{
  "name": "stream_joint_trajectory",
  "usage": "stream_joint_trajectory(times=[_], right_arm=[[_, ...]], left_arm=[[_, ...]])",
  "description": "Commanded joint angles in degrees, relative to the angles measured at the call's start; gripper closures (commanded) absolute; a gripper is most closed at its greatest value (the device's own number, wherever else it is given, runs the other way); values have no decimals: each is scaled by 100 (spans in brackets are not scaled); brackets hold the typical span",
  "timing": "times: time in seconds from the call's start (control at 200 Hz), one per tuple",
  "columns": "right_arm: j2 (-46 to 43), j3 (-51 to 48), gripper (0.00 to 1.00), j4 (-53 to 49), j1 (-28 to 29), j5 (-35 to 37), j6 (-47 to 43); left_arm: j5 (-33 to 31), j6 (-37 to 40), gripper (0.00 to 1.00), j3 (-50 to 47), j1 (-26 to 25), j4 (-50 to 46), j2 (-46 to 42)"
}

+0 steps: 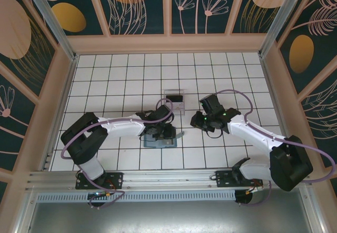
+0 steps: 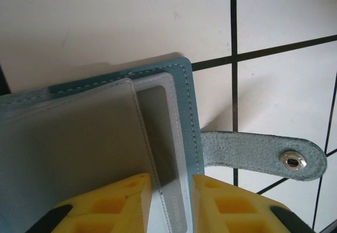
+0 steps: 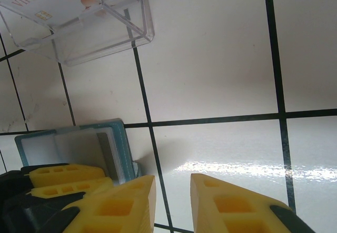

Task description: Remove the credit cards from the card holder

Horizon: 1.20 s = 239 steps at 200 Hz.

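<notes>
Top view: the card holder (image 1: 155, 142) is lying open just below frame centre, with the left gripper (image 1: 160, 130) sitting over it.

Left wrist view: its fingers (image 2: 126, 201) are parted over a clear sleeve of the card (image 2: 176, 212) holder at bottom centre.

Right wrist view: the right gripper (image 3: 172, 178) is hovering at the bottom edge, jaws parted and empty.

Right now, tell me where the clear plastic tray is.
In the top view, the clear plastic tray sits mid-table, just beyond the open teal card holder and left of the right gripper.
</notes>
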Motion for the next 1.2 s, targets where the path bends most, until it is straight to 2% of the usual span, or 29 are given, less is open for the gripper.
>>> stream_joint_trajectory(times=[0.0, 0.43, 0.666, 0.831, 1.191], right_arm=[[-18, 43, 75, -190, -20, 70, 26], [4, 19, 75, -154, -25, 53, 1], [15, 0, 75, -143, -25, 43, -41], [13, -42, 75, -96, -32, 31, -54], [-83, -114, 76, -137, -32, 53, -69]], left_arm=[[-297, 109, 71, 129, 55, -504, 3], [-990, 68, 68, 739, 40, -1563, 47], [-1162, 97, 67, 1066, -81, -1939, 391], [-625, -27, 67, 1060, -137, -1397, 331], [-85, -557, 66, 515, 64, -207, 295]])
